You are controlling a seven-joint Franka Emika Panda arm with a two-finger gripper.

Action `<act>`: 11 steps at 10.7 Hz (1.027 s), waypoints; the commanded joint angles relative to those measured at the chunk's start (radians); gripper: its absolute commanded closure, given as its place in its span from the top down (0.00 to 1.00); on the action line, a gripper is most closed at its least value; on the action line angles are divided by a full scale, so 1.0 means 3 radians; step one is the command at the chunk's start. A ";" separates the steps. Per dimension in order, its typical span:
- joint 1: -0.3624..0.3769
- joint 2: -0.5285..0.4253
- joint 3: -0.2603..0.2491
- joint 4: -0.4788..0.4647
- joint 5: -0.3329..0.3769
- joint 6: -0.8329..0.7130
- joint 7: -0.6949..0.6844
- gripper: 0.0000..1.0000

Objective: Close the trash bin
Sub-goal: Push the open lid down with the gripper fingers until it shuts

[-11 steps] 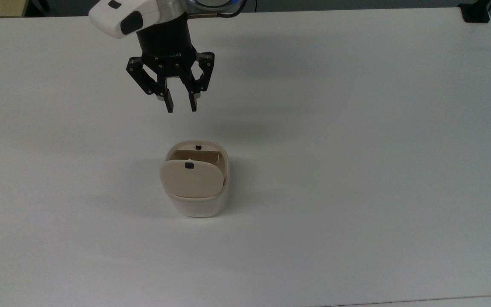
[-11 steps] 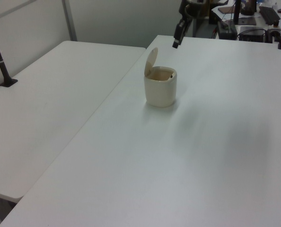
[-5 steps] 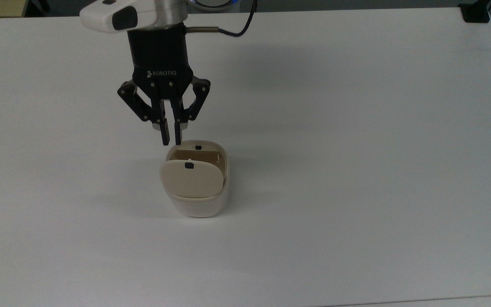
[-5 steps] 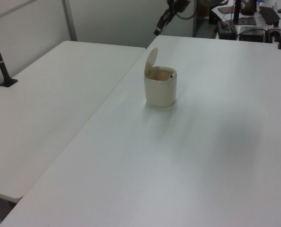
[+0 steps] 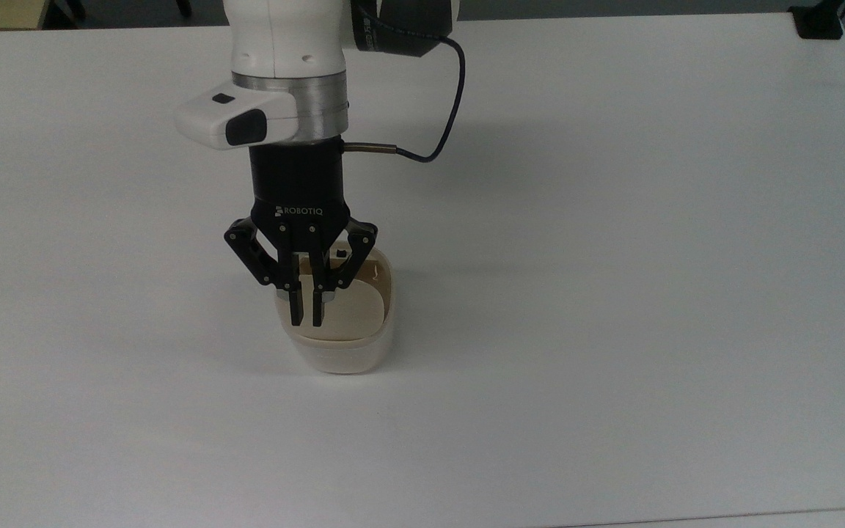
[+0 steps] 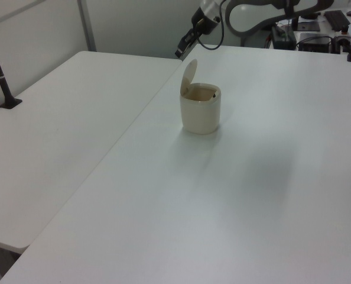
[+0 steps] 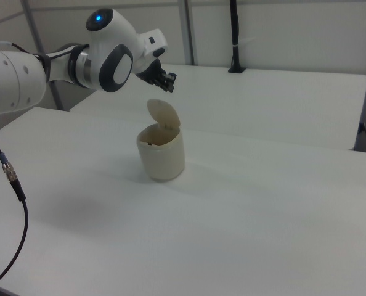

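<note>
The trash bin (image 5: 339, 353) is a small cream-white tub in the middle of the white table (image 5: 613, 220). Its beige lid (image 5: 355, 312) stands raised on its hinge, leaving the tan inside showing. The bin (image 6: 201, 111) and its upright lid (image 6: 189, 72) also show in the left view. In the right view the lid (image 7: 164, 115) rises above the bin (image 7: 162, 155). My gripper (image 5: 304, 317) hangs just above the lid's top edge, with its fingers drawn almost together and nothing between them. The gripper (image 6: 180, 51) sits up and left of the lid in the left view, and the gripper (image 7: 169, 82) hovers slightly above it in the right view.
A black cable (image 5: 452, 110) loops off the wrist over the table. A second white table (image 6: 63, 118) adjoins at the left view's left. A black clamp (image 5: 818, 22) sits at the far right corner in the top view.
My gripper has travelled from the far side of the table to directly over the raised lid, and its fingers have drawn closer together. The bin and lid have not moved.
</note>
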 commanded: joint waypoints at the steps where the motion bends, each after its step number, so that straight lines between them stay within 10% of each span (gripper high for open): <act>1: 0.0074 0.0011 -0.0069 0.0047 -0.0158 -0.0027 0.0129 0.13; 11: 0.0064 -0.0363 -0.0053 -0.0433 -0.0138 -0.0983 -0.0321 0.02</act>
